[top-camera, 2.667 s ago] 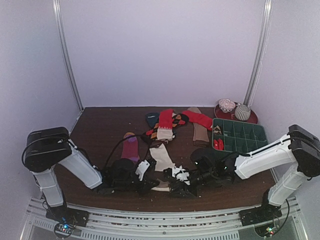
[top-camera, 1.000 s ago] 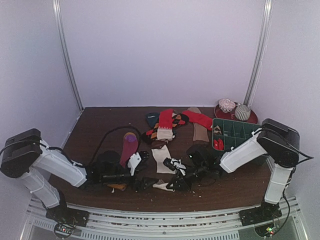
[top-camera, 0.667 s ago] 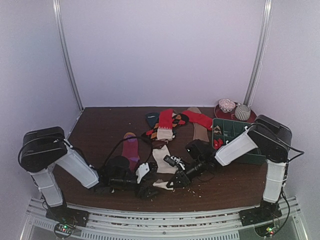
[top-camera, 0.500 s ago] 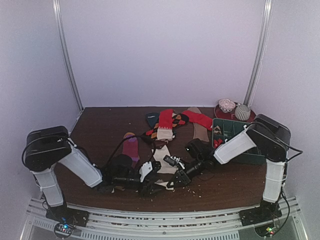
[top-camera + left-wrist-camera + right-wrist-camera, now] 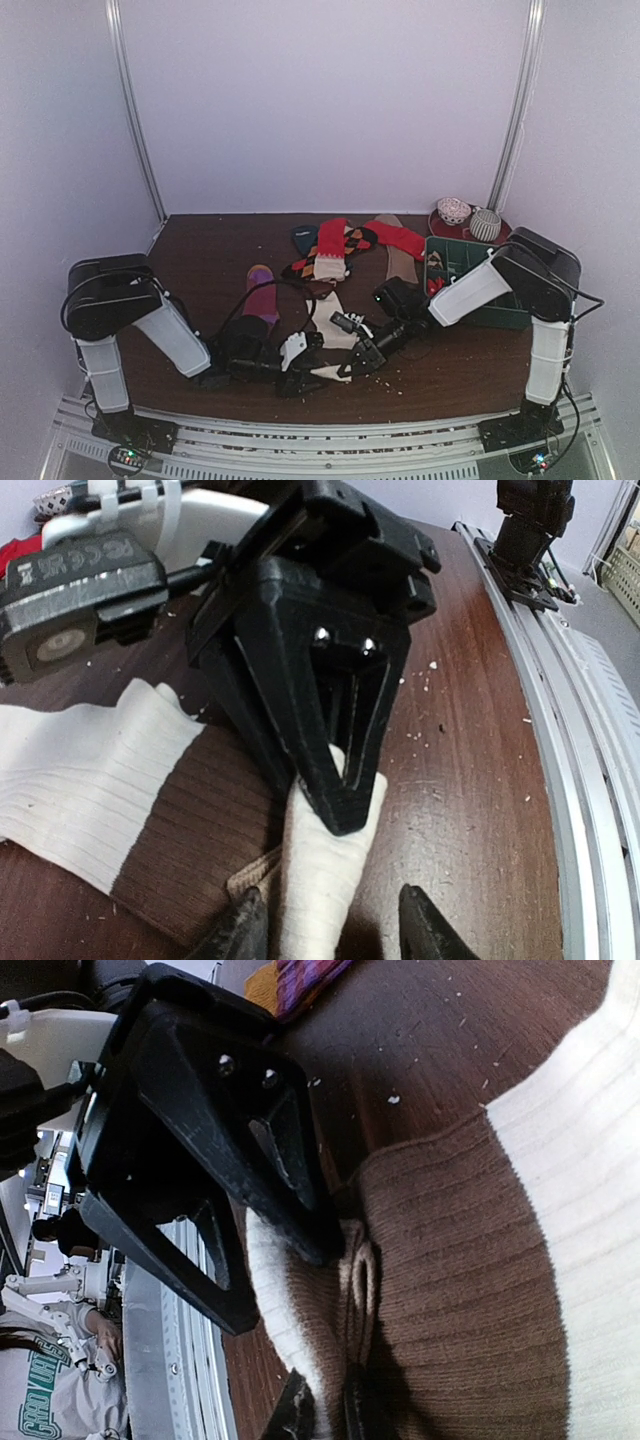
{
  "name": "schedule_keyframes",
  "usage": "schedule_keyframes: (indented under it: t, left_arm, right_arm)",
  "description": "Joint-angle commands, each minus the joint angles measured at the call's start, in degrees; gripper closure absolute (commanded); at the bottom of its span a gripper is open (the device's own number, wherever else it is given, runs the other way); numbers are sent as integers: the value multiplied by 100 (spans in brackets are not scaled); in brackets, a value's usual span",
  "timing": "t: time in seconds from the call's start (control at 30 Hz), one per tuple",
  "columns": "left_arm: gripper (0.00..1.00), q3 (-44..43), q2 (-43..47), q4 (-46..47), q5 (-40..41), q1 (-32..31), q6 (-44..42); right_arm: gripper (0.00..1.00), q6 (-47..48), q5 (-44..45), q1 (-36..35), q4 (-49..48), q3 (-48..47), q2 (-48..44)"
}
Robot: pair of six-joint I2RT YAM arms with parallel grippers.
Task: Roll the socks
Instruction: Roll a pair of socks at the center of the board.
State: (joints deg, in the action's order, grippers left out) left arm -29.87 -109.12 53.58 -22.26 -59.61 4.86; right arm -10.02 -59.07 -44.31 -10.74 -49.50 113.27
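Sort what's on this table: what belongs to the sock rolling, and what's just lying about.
Sock rolling: cream-and-brown sock, purple sock, red sock, second red sock, argyle sock, tan sock, teal sock.
Lying about: green tray, red dish, patterned ball, grey ball.

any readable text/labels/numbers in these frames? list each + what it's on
Raised lettering on the grey housing, left wrist view: upside down, blurred, unreadable.
Green print on a bystander's white shirt, right wrist view: sideways, cut off, unreadable.
Top view: no text legible.
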Motion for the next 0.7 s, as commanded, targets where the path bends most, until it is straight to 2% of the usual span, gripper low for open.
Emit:
schedule_keyframes:
  t: [0.0,0.1,0.17,0.2,0.27,0.43,0.57,0.67]
  left_arm:
    - [59,-75,-223,296,-186,29,57]
    - [65,-86,-283,289,-167,24,80]
    - [73,-85,-285,283,-156,29,93]
    - [79,-91,-273,266,-158,29,101]
    - [99,-113,-241,154,-158,32,132]
    - [100,-274,-166,-716,2,42,292]
    - [100,-930,-127,-2633,317,130,671]
    - [100,-1458,-125,-3919,322,258,942]
  right_arm:
    - [90,88,913,44,1483,391,522]
    - [90,88,906,47,1504,353,536]
    - [90,95,911,49,1518,332,546]
    - [90,103,914,54,1522,316,566]
    - [90,121,915,52,1525,294,586]
    - [86,175,847,52,1428,251,450]
    - [84,369,905,53,1290,239,79]
    - [81,455,1222,54,740,490,-554]
